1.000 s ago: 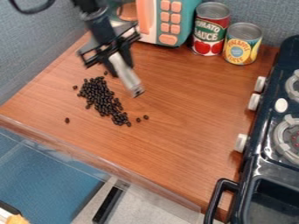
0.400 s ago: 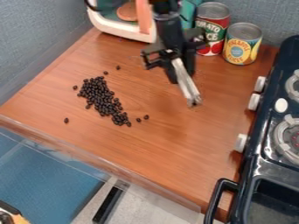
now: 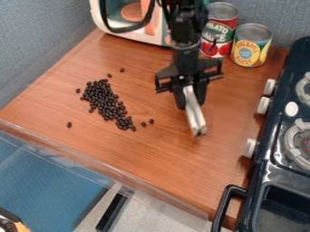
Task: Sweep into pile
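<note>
Desk [image 3: 163,154]: one, wood-brown
Beans [image 3: 104,99]: one elongated heap, six strays; black, glossy
Tool [image 3: 191,105]: closed on one silvery bar [image 3: 196,119]
Cans [image 3: 250,45]: two
Stove [image 3: 269,170]: one
Microwave [image 3: 115,28]: one

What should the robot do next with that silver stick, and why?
Probably move the silver stick in the end effector toward the two stray beans and nudge them into the big pile. Those two sit just off the pile, on the same side as the stick's tip, so that looks like an easy push.
</note>
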`<state>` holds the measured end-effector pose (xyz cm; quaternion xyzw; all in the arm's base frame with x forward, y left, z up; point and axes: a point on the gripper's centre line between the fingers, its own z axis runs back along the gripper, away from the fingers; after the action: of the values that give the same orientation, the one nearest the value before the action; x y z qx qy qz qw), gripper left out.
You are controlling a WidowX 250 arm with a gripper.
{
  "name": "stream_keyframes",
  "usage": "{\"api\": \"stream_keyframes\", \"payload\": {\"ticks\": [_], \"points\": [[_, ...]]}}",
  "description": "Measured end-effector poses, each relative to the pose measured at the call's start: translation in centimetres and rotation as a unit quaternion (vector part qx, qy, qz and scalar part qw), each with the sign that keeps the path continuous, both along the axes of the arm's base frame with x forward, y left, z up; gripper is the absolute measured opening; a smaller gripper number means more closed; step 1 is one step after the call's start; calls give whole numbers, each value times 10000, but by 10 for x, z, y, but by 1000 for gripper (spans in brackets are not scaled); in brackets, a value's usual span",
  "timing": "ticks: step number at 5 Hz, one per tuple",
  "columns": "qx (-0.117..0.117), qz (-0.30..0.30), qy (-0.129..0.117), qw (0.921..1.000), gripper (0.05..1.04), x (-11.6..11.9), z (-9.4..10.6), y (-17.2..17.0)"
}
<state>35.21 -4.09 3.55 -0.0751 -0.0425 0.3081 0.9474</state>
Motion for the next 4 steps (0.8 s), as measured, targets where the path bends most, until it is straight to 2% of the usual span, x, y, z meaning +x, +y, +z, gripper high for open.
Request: {"api": "stream_keyframes", "payload": {"ticks": [1, 3, 4], "points": [[101, 86, 78, 9999, 370, -6, -8, 14], [125, 398, 199, 9989, 370, -15, -15, 51], [156, 422, 211, 9988, 370, -19, -17, 58]]}}
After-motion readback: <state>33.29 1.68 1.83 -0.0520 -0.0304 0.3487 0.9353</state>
